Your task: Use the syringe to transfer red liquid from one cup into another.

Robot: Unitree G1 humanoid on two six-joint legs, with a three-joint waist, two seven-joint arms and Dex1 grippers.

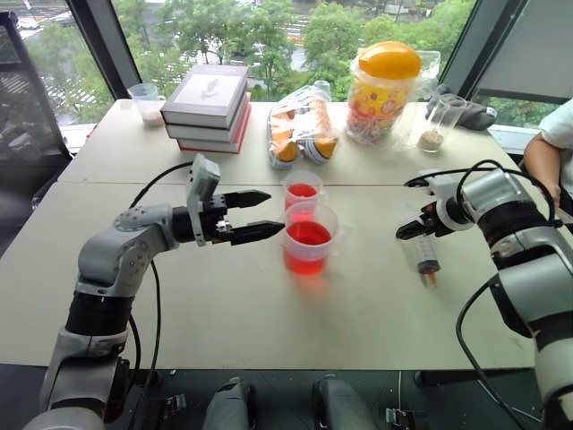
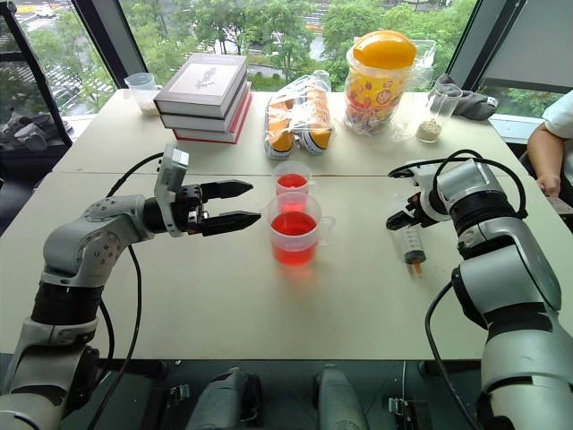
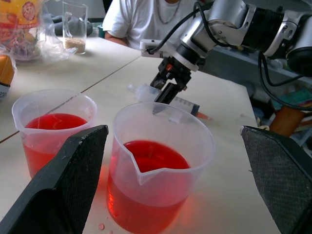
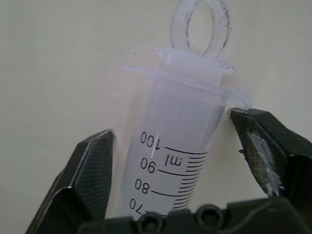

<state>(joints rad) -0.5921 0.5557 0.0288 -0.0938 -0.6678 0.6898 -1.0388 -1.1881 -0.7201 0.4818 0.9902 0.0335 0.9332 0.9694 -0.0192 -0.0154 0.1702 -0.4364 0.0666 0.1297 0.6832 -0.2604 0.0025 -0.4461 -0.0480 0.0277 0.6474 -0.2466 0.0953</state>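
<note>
1. On the table's right side, well apart from the cups, the syringe (image 1: 423, 255) lies flat, orange tip toward the near edge; it looks light, stiff and slick, so the barrel near the flange is likely the best hold.
2. The right gripper (image 4: 170, 161) points steeply down, its fingers either side of the barrel with gaps showing; not yet clamped.
3. At centre, the larger cup (image 1: 309, 237) and smaller cup (image 1: 303, 191) both hold red liquid.
4. The left gripper (image 1: 255, 215) hovers level beside them, fingers wide apart, empty.
</note>
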